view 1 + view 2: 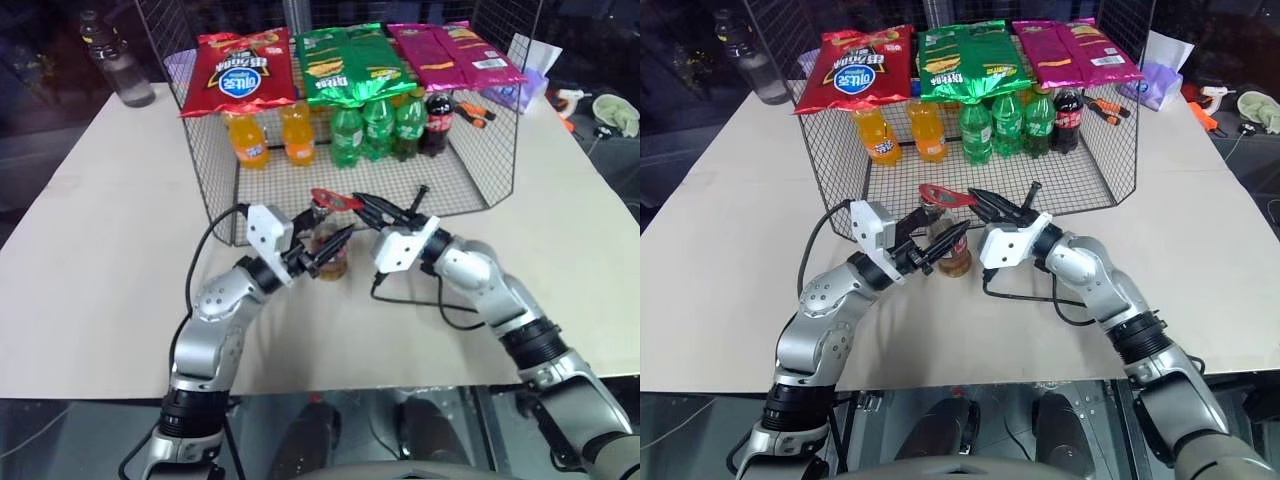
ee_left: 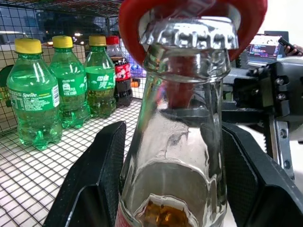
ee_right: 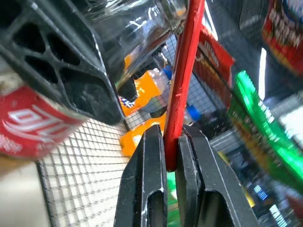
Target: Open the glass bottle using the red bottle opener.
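My left gripper point(image 1: 325, 250) clasps the bottle point(image 2: 175, 142) between half-spread fingers; my right gripper point(image 3: 171, 156), angled inward, pinches the opener point(image 1: 336, 199), its ring seemingly over the cap point(image 2: 189, 35).

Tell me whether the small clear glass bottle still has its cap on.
Capped. The silver crimped cap sits on the glass bottle, with the red bottle opener hooked over it.
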